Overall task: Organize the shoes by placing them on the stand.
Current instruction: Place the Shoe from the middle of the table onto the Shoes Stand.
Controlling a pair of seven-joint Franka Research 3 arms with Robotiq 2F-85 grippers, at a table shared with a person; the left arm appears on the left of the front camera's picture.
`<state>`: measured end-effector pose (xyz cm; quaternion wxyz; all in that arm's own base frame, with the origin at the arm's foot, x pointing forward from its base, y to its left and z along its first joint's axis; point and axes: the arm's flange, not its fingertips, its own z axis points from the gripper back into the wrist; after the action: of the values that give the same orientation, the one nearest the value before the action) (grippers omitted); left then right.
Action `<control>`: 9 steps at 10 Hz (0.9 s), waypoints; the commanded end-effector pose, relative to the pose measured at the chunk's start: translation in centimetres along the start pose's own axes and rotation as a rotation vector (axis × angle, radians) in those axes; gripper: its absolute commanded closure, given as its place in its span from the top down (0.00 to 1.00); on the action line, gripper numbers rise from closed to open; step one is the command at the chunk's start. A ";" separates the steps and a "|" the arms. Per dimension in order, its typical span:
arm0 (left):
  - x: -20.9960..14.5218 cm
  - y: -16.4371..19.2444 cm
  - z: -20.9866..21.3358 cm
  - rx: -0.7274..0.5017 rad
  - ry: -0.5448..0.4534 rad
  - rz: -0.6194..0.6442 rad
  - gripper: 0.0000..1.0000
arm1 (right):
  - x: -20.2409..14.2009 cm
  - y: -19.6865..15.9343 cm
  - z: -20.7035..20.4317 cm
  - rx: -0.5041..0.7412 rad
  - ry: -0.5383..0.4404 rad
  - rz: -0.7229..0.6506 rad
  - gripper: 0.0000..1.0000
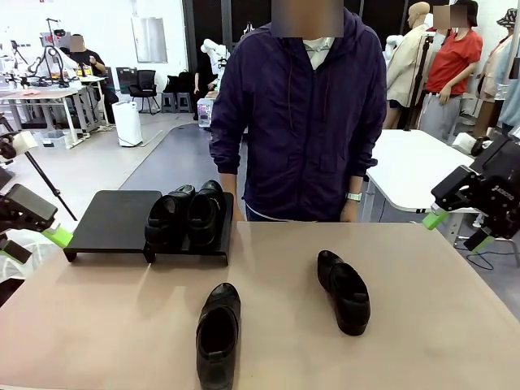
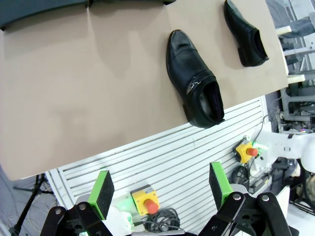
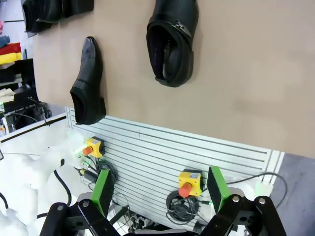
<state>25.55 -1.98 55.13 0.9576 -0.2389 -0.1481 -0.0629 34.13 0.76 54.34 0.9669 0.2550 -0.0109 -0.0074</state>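
Both tools are spread wide and hold nothing: the left tool (image 1: 32,244) hangs at the left edge of the front frame and the right tool (image 1: 457,231) at the right edge, each raised and off to the side of the desk (image 1: 439,325). Each wrist view shows that tool's green pads well apart over the desk's near edge, with no shoe between them.

Two shoes are not yet placed. One loose shoe (image 1: 218,333) lies in the lower middle of the front frame, close to the desk's near edge, its long axis running from near to far with the heel opening toward the robot. It sits in the upper middle of the left wrist view (image 2: 194,83). The other loose shoe (image 1: 344,291) lies right of centre, a little farther in, tilted slightly but on much the same near-to-far axis. It sits at the top of the right wrist view (image 3: 172,39).

By this layout the right arm is clearly nearer the right-hand shoe, and the middle shoe falls somewhat closer to the left arm. Either tool would have to come down and inward to span a shoe across its narrow width.

A pair of shoes (image 1: 187,215) stands side by side on the right half of the stand (image 1: 114,219), in the left middle of the front frame; its left half is bare. A person (image 1: 309,122) stands behind the desk's far edge.
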 end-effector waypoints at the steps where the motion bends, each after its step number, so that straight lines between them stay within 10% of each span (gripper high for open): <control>1: -0.1 0.1 0.1 0.000 0.004 0.007 1.00 | 0.3 0.3 0.2 0.005 0.008 0.007 1.00; 3: 0.0 0.0 0.0 0.000 0.000 0.000 1.00 | 0.3 0.3 0.2 0.005 0.008 0.007 1.00; 6: -0.2 -13.1 -9.4 0.257 0.204 0.244 1.00 | 0.3 0.3 0.2 0.005 0.008 0.007 1.00; 9: -2.1 -24.2 -21.5 0.318 0.313 0.117 1.00 | 0.3 0.3 0.2 0.005 0.008 0.007 1.00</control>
<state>20.34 -30.60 47.25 0.9966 -0.0809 0.0046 -0.0140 34.17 0.83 54.38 0.9670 0.2546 -0.0098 -0.0064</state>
